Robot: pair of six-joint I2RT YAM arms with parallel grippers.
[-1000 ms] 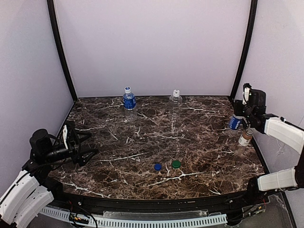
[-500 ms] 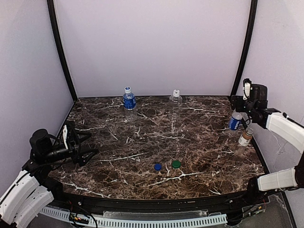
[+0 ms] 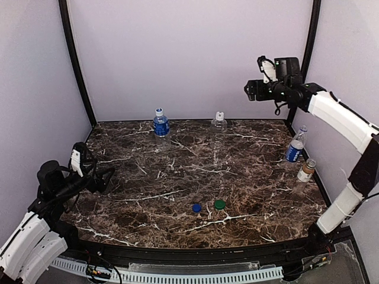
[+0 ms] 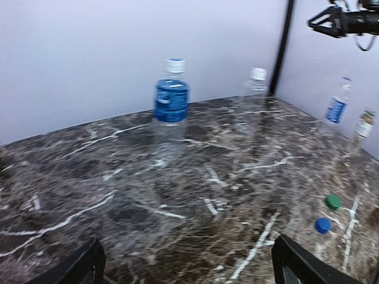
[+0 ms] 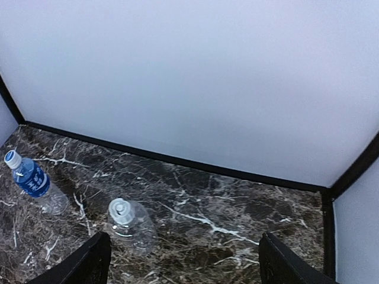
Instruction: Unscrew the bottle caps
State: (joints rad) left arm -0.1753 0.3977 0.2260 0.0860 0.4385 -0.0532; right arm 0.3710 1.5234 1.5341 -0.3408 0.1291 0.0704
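Observation:
Four bottles stand on the marble table (image 3: pixel 177 177). A blue-label bottle (image 3: pixel 160 125) (image 4: pixel 172 106) (image 5: pixel 31 180) is at the back left, with a plain clear bottle (image 3: pixel 219 125) (image 4: pixel 256 86) (image 5: pixel 127 223) to its right. Both carry white caps. A second blue-label bottle (image 3: pixel 295 148) (image 4: pixel 337 106) and the brown bottle (image 3: pixel 305 173) (image 4: pixel 362 125) stand at the right edge. My right gripper (image 3: pixel 251 90) (image 5: pixel 185 263) hangs open, high above the back of the table, holding nothing. My left gripper (image 3: pixel 99 173) (image 4: pixel 186 266) is open and empty, low at the left edge.
A loose blue cap (image 3: pixel 196 207) (image 4: pixel 322 225) and a green cap (image 3: pixel 219 204) (image 4: pixel 333 202) lie near the front middle. Pale walls with black corner posts (image 3: pixel 76 65) close in the back and both sides.
My right gripper let go of the blue-label bottle at the right edge, then rose and swung left to high above the back. The left gripper tilted slightly.

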